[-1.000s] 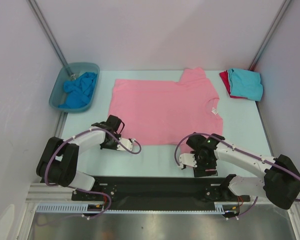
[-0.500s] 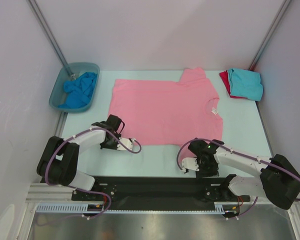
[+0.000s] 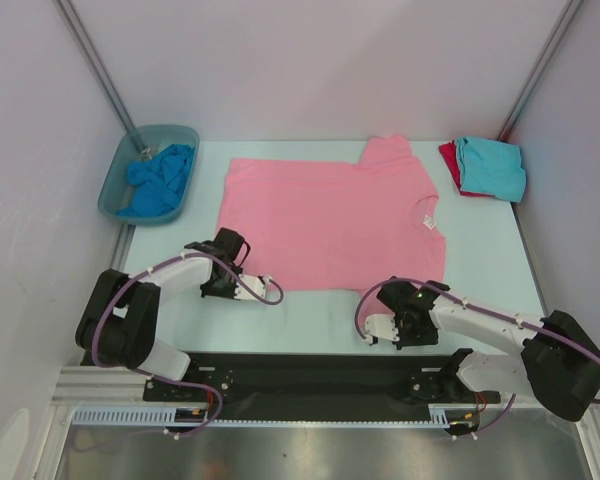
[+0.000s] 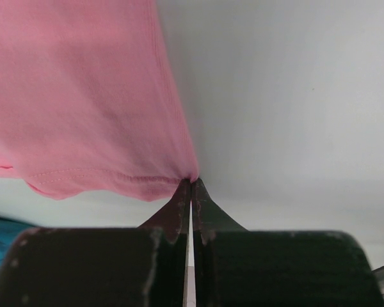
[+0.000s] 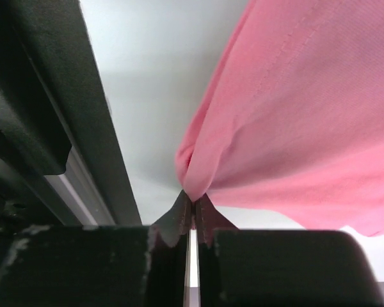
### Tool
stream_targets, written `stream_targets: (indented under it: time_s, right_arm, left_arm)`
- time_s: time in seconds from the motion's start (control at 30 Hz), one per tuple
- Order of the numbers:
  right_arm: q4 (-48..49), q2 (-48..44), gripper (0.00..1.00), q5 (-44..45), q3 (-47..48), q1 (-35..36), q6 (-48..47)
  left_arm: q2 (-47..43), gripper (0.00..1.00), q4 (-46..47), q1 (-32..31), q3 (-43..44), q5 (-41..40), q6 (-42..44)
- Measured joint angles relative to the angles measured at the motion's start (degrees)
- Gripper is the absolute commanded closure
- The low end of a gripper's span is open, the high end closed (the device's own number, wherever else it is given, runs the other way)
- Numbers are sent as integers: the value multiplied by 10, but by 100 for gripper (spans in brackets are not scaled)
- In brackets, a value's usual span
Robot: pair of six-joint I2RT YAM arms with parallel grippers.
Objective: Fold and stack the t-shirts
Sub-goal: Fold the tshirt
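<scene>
1. The pink t-shirt [image 3: 330, 218] lies spread flat on the middle of the counter [image 3: 310, 318]. Its neck opening faces right and one sleeve points toward the far side.
2. The left tool [image 3: 235, 258] sits at the pink t-shirt's near left corner. In the left wrist view, the left tool [image 4: 191, 183] is clenched, its tips pinching the corner of the stitched hem of the pink t-shirt [image 4: 83, 96].
3. The right tool [image 3: 390, 322] is low over the counter, just off the pink t-shirt's near right edge.
4. In the right wrist view, the right tool [image 5: 193, 196] is closed tight on a small bunched fold of the pink t-shirt [image 5: 294, 115]. The cloth rises away from the tips to the right.
5. The turquoise t-shirt [image 3: 492, 166] lies folded beyond the pink t-shirt's far right corner. It rests on the red t-shirt [image 3: 448, 158], whose edge shows on the side nearer the pink one.
6. The blue t-shirt [image 3: 158, 180] lies crumpled in a tub [image 3: 112, 190], off the pink t-shirt's far left corner.
</scene>
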Motion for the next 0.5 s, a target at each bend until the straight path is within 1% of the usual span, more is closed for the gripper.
stream_targets:
  time_s: [0.17,0.3,0.5]
  right_arm:
    - [8,0,100,17,0,-5,-2]
    - [19,1,100,43,5,-31,-6]
    - [19,5,100,71,66,-80,-20]
  left_arm:
    - [0,100,0,0,0,0,-1]
    - [-3,100,0,1,0,3,-4]
    - [-43,100,2,5,0,25,-3]
